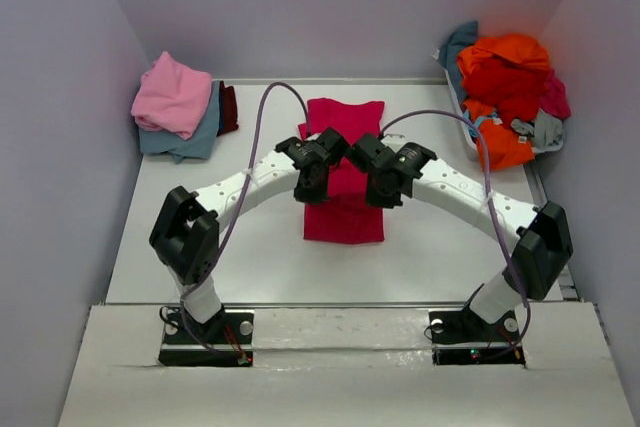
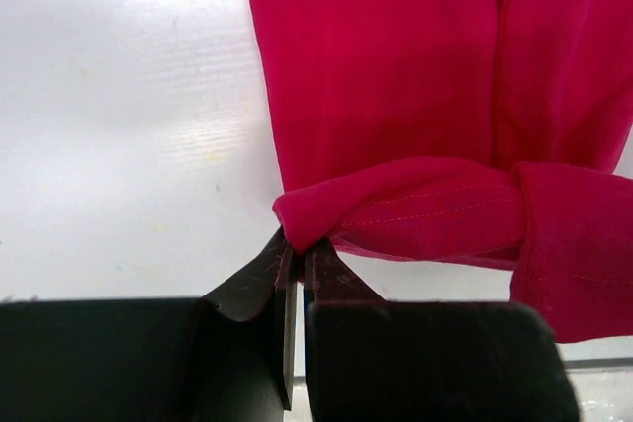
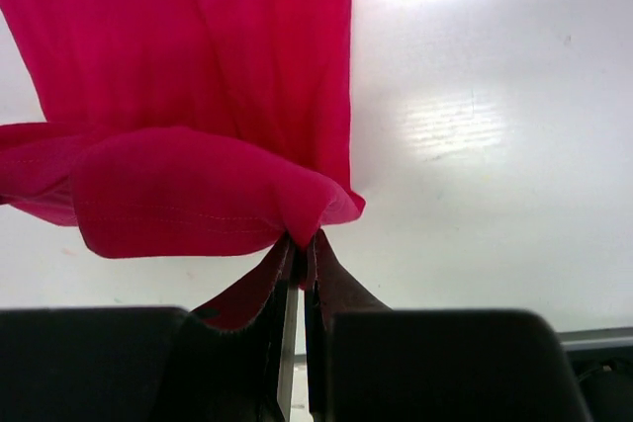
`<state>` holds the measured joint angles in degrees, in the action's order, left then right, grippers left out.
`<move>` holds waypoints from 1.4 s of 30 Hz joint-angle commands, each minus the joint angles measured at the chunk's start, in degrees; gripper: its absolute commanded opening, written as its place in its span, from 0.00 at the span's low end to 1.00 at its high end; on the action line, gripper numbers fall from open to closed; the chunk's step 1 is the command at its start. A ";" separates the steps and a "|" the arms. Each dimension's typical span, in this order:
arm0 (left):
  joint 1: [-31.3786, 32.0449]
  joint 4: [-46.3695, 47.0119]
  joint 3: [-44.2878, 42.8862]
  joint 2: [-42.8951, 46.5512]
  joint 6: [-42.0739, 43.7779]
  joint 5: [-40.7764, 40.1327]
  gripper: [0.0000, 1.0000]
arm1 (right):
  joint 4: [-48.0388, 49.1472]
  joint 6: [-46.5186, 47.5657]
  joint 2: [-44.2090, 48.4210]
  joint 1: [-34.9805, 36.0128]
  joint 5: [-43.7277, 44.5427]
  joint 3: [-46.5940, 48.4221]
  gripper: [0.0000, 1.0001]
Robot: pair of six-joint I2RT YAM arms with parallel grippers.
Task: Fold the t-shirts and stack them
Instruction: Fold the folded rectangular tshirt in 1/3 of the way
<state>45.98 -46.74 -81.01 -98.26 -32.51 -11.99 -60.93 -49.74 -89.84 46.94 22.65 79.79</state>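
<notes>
Where the table reached its far left corner, well apart from the left gripper and on its outer side, a folded stack was seen. A pink t-shirt lay on top, a dusty blue one under it, and a maroon edge showed at the side. The left jaws were clenched on a bunched corner of the magenta-red t-shirt, the pinched fold sitting right at the fingertips. Between the two pairs of jaws the hem was gathered into a roll, while the flat part of the cloth was spread on the table beyond them. The right gripper was likewise closed on the opposite corner of that hem. Well apart from the right jaws, on their outer side, an unfolded heap of orange, red, teal and grey t-shirts was piled in a white bin.
</notes>
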 commanded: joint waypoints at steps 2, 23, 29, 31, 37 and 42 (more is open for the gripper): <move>-2.99 0.68 -6.42 -3.68 3.85 -1.37 0.06 | 5.72 6.22 -3.14 -4.04 -1.12 5.89 0.08; -10.73 2.45 -18.38 -19.68 7.99 -0.14 0.06 | 11.27 13.08 -17.82 -13.09 -5.95 13.72 0.08; -12.49 0.95 -24.27 -23.99 9.04 0.21 0.06 | 10.83 14.23 -21.51 -14.42 -6.48 16.63 0.08; -13.01 0.60 -26.20 -24.96 9.22 -0.14 0.06 | 10.74 14.58 -22.30 -14.95 -6.48 18.20 0.08; -13.02 -1.60 -31.56 -27.77 9.48 0.12 0.06 | 9.69 15.46 -25.64 -16.00 -6.92 22.33 0.08; -13.54 -3.09 -35.61 -29.79 9.83 -0.23 0.06 | 8.98 16.25 -28.10 -16.53 -7.27 25.94 0.08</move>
<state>32.88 -47.05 -111.74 -127.28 -23.90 -10.76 -51.72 -35.24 -116.62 30.96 15.62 101.06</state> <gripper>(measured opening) 0.128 0.102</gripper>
